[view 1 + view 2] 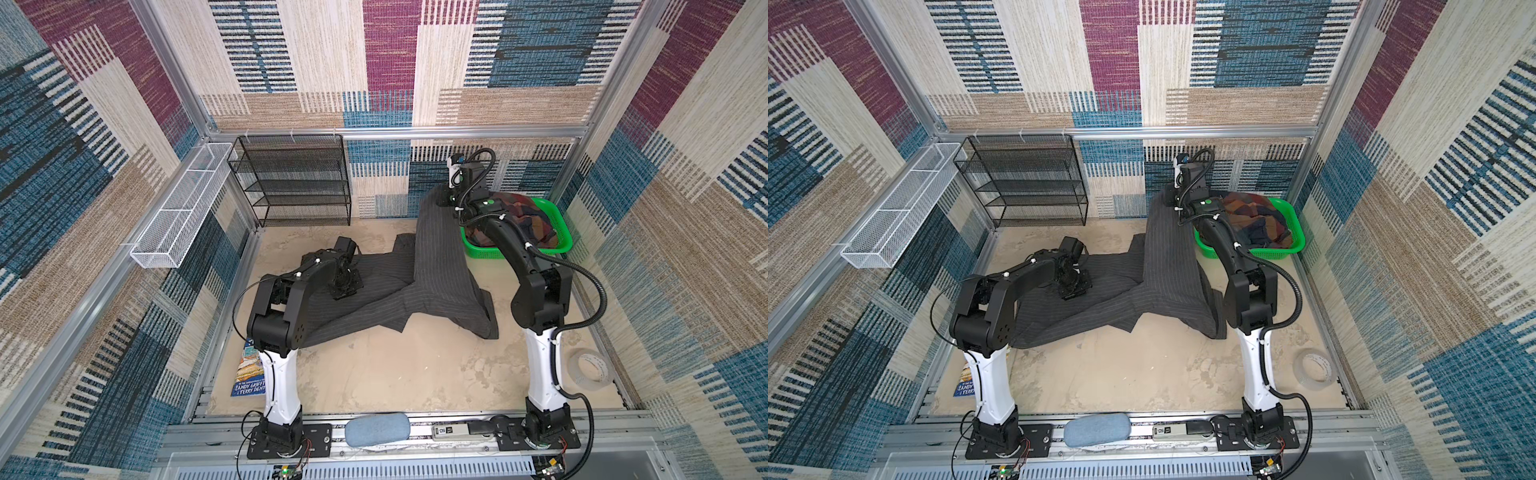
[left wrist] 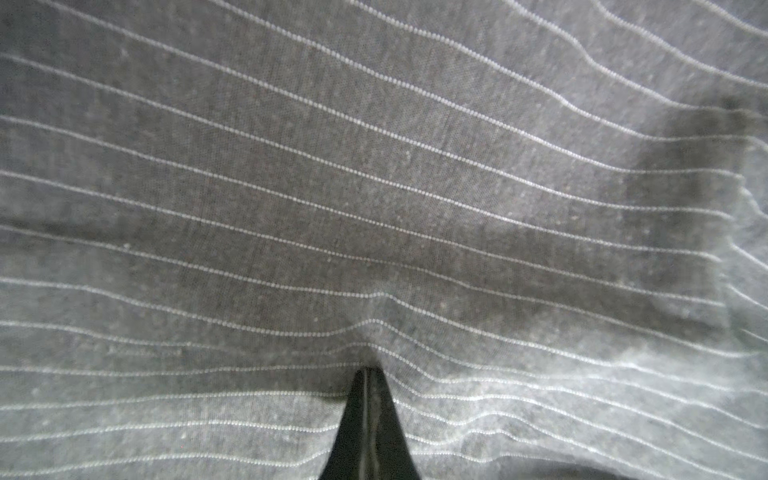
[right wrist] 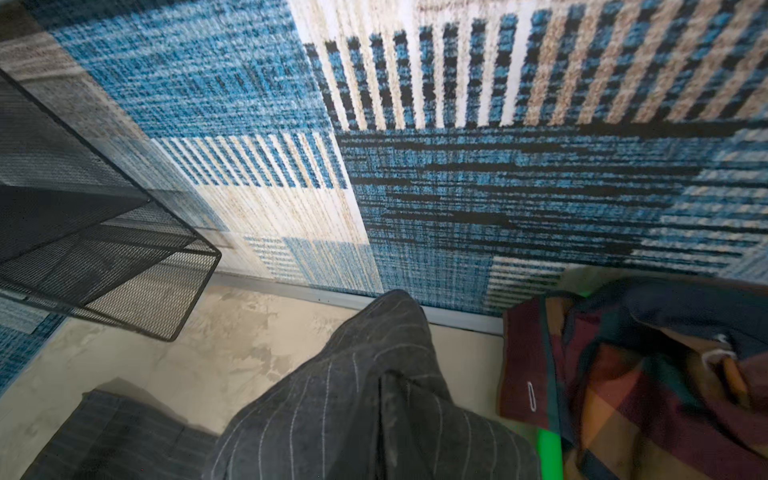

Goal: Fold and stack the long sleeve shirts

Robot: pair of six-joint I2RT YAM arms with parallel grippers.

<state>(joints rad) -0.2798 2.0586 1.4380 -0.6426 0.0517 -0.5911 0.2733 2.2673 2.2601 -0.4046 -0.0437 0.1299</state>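
**Pinstriped shirt half raised, plaid shirt in the basket**

The dark grey pinstriped shirt (image 1: 415, 282) (image 1: 1142, 282) sprawls across the middle of the sandy table (image 1: 395, 374). One end of it is drawn up into a tall peak at the back, and the rest lies rumpled on the surface toward the left arm.

The right hand (image 1: 442, 198) (image 1: 1169, 198) is raised near the back wall, at the top of that peak. The cloth hangs from it, so it is gripping the shirt. In the right wrist view the striped cloth (image 3: 353, 395) covers the fingers, and the jaws themselves are hidden.

The left hand (image 1: 345, 286) (image 1: 1073, 286) is low on the flat part of the same shirt. In the left wrist view its tips (image 2: 368, 382) are closed together and press into the striped cloth (image 2: 374, 187), which puckers around them. Whether a fold is pinched between them cannot be told.

The plaid shirt (image 1: 528, 224) (image 1: 1254, 220) (image 3: 623, 395) lies bunched in the green basket (image 1: 561, 245) (image 1: 1296, 232) at the back right, just beside the raised end of the pinstriped shirt. A black mesh rack (image 1: 299, 178) stands against the back wall to the left.
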